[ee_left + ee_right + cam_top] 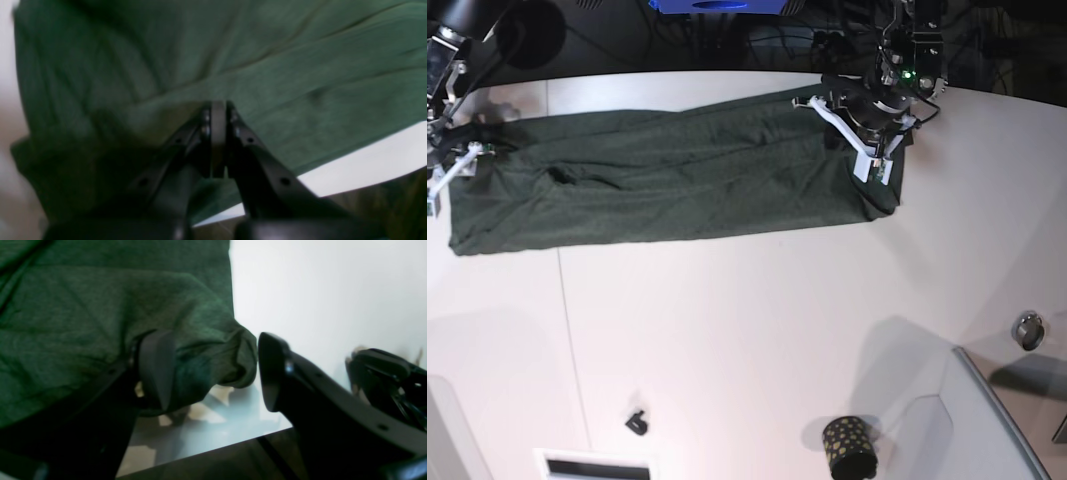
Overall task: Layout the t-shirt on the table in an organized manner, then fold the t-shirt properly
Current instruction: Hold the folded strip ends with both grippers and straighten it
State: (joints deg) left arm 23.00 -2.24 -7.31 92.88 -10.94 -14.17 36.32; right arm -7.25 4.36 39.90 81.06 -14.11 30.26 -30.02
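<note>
The dark green t-shirt (667, 180) lies stretched in a long band across the far part of the white table (747, 330). My left gripper (873, 160) is at the shirt's right end. In the left wrist view its fingers (218, 133) are pressed together, and the creases of the t-shirt (267, 66) run toward their tips. My right gripper (442, 185) is at the shirt's left end. In the right wrist view the right gripper (213, 373) stands open. A bunched fold of the t-shirt (213, 350) sits between its two fingers, near the table's edge.
A black gold-dotted cup (848, 447) stands at the front right beside a grey raised panel (987, 420). A small metal ring (1027, 329) lies at the right. A small black piece (636, 422) and a white slot (592, 465) sit at the front left.
</note>
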